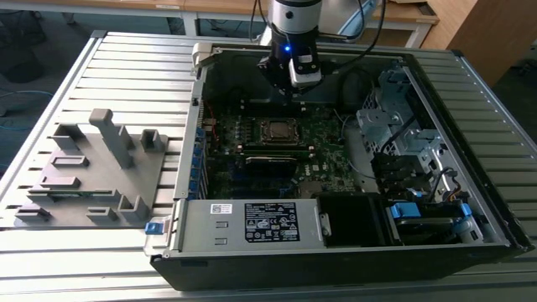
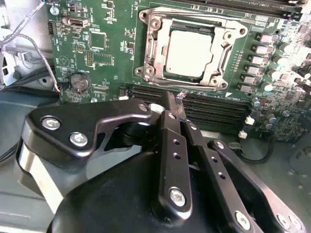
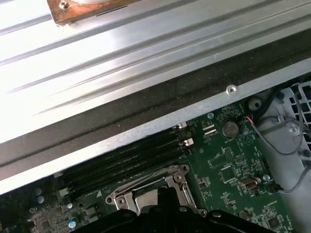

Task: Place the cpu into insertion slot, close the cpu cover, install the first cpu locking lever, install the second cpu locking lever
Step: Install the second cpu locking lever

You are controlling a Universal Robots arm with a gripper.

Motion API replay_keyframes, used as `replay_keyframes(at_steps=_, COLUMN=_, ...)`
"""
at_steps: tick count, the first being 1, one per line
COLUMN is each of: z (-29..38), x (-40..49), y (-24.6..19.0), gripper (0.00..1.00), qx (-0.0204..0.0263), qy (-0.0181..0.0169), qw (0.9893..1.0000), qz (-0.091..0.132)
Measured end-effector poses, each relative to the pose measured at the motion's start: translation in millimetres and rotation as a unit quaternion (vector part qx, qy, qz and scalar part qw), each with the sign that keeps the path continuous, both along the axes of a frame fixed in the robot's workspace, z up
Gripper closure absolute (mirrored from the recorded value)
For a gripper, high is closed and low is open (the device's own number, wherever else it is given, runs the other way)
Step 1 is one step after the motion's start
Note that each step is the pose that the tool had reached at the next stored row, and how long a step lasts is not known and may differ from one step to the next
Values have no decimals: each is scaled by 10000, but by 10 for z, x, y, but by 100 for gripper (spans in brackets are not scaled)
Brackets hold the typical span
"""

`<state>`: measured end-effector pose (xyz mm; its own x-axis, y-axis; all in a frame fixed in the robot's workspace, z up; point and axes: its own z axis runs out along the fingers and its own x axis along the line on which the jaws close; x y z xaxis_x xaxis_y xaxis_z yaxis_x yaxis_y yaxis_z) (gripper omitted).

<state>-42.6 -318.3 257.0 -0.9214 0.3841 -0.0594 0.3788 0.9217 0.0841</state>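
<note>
The cpu [image 2: 189, 47] lies flat in the insertion slot [image 2: 146, 73] on the green motherboard, its silvery face showing. The cpu cover [image 2: 155, 43] lies down around it as a metal frame. In the exterior view the cpu [image 1: 278, 131] sits mid-board. My gripper [image 2: 175, 99] hangs above the memory slots beside the socket, apart from it, with black fingers [image 2: 167, 145] shut together and nothing between them. In the exterior view the gripper [image 1: 295, 88] is over the back of the open case. Part of the cover frame [image 3: 146, 190] shows in the first wrist view. The locking levers lie down along the socket's sides.
The open computer case [image 1: 470, 207] lies on a slatted metal table [image 1: 126, 69]. Long black memory slots [image 2: 209, 104] run beside the socket. A grey printed fixture [image 1: 92, 170] stands at the exterior view's left. Drive cages and cables [image 1: 394, 126] crowd the case's right side.
</note>
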Motion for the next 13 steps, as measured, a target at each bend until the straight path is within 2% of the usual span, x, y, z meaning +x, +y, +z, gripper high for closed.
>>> replay_keyframes(at_steps=13, z=148, x=0, y=0, gripper=90, qx=0, qy=0, qw=10000, qz=0)
